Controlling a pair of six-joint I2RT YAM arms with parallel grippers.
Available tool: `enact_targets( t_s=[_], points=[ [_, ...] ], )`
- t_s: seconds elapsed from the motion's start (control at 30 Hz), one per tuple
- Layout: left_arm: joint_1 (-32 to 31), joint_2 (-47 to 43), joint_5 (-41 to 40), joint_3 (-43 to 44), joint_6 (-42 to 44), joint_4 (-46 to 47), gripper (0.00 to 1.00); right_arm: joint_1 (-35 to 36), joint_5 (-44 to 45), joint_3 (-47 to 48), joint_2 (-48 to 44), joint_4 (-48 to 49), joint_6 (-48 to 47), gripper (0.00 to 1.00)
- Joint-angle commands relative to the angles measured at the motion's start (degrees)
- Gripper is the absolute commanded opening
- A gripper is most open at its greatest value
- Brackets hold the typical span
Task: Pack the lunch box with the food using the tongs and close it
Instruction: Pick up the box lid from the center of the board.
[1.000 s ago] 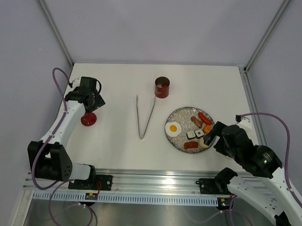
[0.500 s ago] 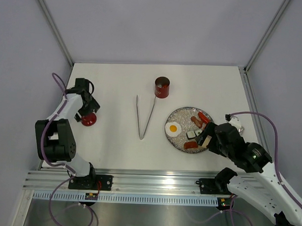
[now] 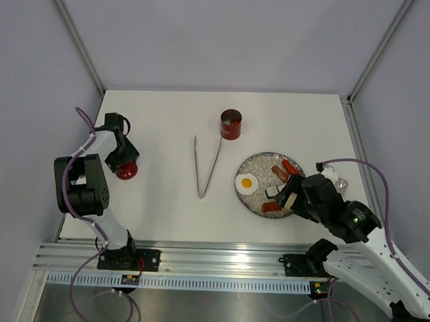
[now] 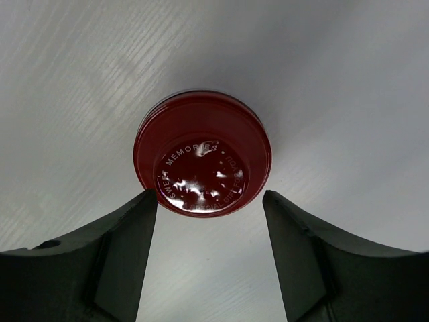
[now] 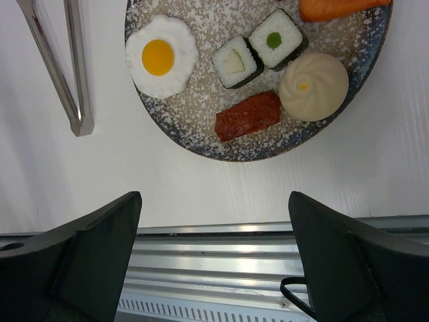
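- Hovering over the near rim of the plate [image 5: 201, 111], the right hand [image 5: 214, 196] gaped wide and empty; the food [image 5: 248, 115] lay on that plate.
- The left hand [image 4: 209, 196] stood open astride the red lid [image 4: 201, 161], at the left of the counter [image 3: 164, 201].
- The tongs [image 3: 202, 192] lay mid-counter.
- The lunch box [image 3: 230, 125] stood uncovered beyond.

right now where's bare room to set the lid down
Bare table between the lid and the tongs, and along the far edge behind the lunch box. Crowded at right: the plate is full of food, right tool over its near edge.
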Motion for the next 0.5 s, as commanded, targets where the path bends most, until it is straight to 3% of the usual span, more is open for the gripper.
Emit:
enact_targets(
  t_s=[0.0, 0.47],
  points=[
    [0.98, 0.31, 1.14, 0.60, -0.10, 3.27, 0.66, 0.37, -0.70, 0.13, 0.15, 2.49, 0.61, 1.00],
    [1.07, 1.89, 1.57, -0.45, -0.19, 5.12, 0.64, 0.46, -0.44, -0.05, -1.26, 0.91, 0.78, 0.99]
  ],
)
